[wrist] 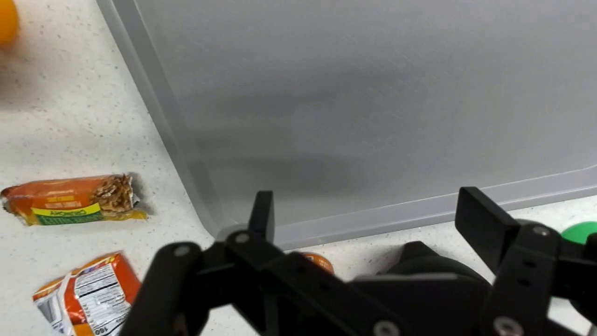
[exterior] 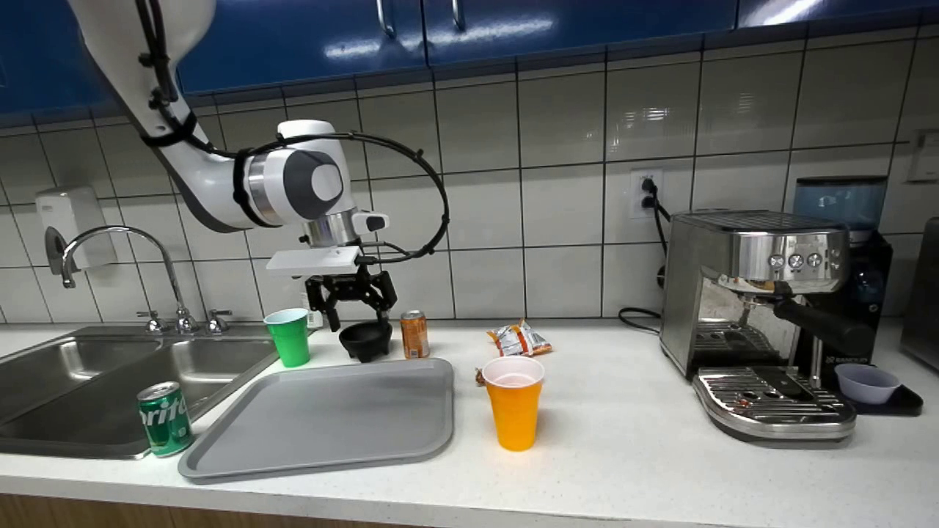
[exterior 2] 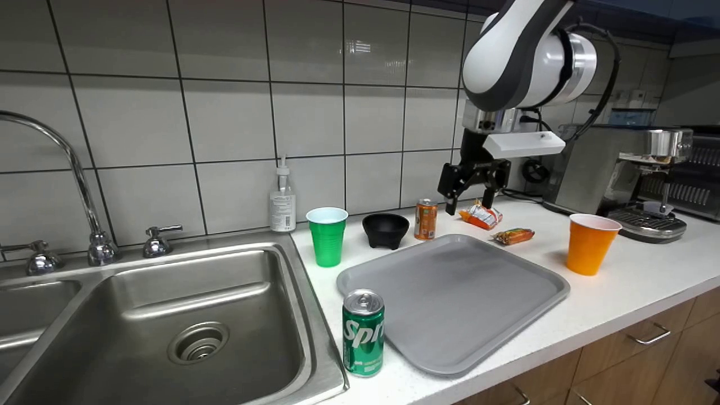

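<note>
Gripper (exterior 2: 470,206): jaws spread wide, unloaded, pointing down, raised over the counter (exterior: 660,477). Wrist view: fingers (wrist: 263,212) line up with the back edge of the gray tray (exterior 2: 450,304), toward its corner on the espresso machine (exterior: 755,323) side. Closest items: orange soda can (exterior 2: 426,219) and black footed bowl (exterior 2: 386,226), both upright by the counter's back edge, just past the tray's back edge; bowl sits on the sink (exterior 2: 140,360) side of the can. Both partly hidden by the gripper in the wrist view. Gap between gripper and bowl visible in an exterior view.

Others: green cup (exterior 2: 326,242) upright near the back edge, by the sink's corner; soap bottle (exterior 2: 282,205) behind it. Sprite can (exterior 2: 364,337) upright toward the front edge, between sink and tray. Snack bag (wrist: 93,294) lies near the back edge, off the tray's espresso machine side. Wrapped granola bar (wrist: 70,200) lies between that bag and the orange cup (exterior 2: 590,247), which is upright, nearer the front edge. Espresso machine well apart; lavender bowl (exterior: 867,385) beside it.
</note>
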`<action>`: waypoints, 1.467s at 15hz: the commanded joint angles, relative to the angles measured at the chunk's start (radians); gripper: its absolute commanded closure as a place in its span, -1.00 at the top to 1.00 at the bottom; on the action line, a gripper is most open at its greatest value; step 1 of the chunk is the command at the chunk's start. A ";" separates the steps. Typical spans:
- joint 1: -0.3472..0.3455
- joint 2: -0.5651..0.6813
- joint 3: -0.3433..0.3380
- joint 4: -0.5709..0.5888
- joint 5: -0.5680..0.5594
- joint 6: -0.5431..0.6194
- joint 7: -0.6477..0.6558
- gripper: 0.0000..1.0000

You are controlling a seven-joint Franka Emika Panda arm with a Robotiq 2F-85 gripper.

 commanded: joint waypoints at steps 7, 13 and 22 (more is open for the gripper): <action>-0.018 0.160 -0.002 0.197 0.021 -0.026 -0.017 1.00; -0.016 0.273 -0.012 0.328 0.023 -0.038 -0.001 1.00; -0.012 0.410 -0.013 0.510 0.046 -0.061 0.020 1.00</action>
